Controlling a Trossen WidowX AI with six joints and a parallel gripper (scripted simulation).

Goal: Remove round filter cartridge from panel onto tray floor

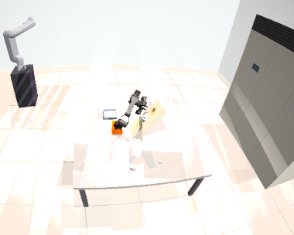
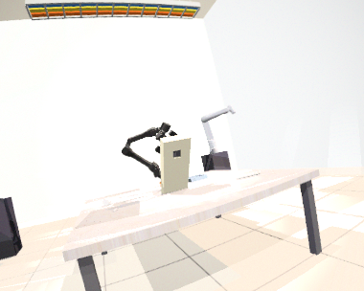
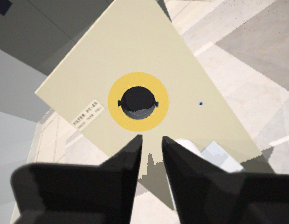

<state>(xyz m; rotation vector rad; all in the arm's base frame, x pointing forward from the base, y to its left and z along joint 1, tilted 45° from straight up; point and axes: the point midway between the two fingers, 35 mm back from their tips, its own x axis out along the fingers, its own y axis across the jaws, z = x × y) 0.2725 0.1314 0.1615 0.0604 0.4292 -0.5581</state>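
Observation:
The pale yellow service panel [image 1: 147,123] [image 2: 175,172] [image 3: 95,65] stands tilted on the table. In the wrist view its round socket [image 3: 137,99], inside a yellow ring [image 3: 113,95], is dark and empty. The white rounded cartridge [image 3: 187,145] shows beyond the right finger, off to the side of the fingertips and partly hidden by that finger; its support is unclear. My gripper [image 3: 151,140] [image 1: 143,107] is narrowly open in front of the panel, with nothing between its tips. The shallow blue-grey tray [image 1: 110,114] [image 2: 197,178] lies on the table, away from the gripper.
An orange block [image 1: 117,128] is at the arm's base, near the tray. A small whitish thing [image 1: 132,168] lies toward the table's front. A pale bluish shape [image 3: 220,155] shows beside the cartridge. A grey cabinet [image 1: 258,93] and another arm [image 1: 11,46] stand away from the table.

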